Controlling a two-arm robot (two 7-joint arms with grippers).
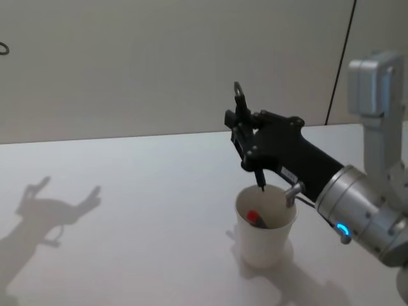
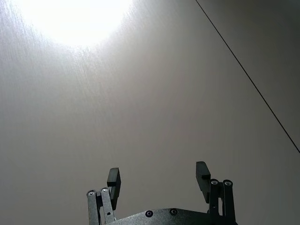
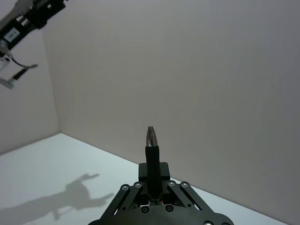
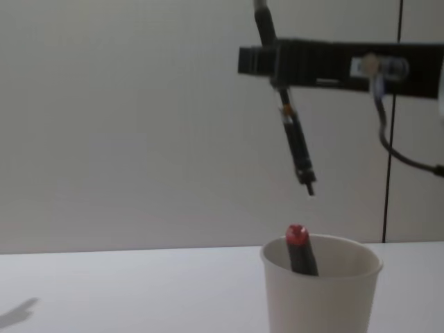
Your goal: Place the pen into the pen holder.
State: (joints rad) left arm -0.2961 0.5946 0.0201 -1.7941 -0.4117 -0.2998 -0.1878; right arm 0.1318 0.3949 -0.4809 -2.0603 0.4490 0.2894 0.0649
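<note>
Pen (image 4: 297,149) not yet in the cup; hung in the air just above it.

White table (image 1: 127,191): lay flat and wide, so gave the cup a steady place to stand.

Right arm (image 1: 299,162): reached in from 4 o'clock in the head view, stretched out level and high. Looked to be held high so that the long pen could clear the rim and go in from the top.

Pen holder (image 1: 264,236): a white paper cup, stood upright toward 5 o'clock on the table, mouth wide open to the top. Already held another pen with a red end (image 1: 255,218), which leaned inside against the 9 o'clock side of the wall.

Right gripper (image 1: 244,131): pinched tight on the pen, around its upper half.

The pen itself: dark and thin, a little tilted in the chest view, top toward 11 o'clock and tip toward 5 o'clock. Tip pointed down over the cup's mouth, near the 12 o'clock edge in the head view, not touching the rim or the red-ended pen. Probably gripped high so most of it could slide in before letting go. Next move likely a short way down, then a release; might bump the rim if off to one side.

Left gripper (image 2: 159,176): spread wide with nothing in it, away from the job.
</note>
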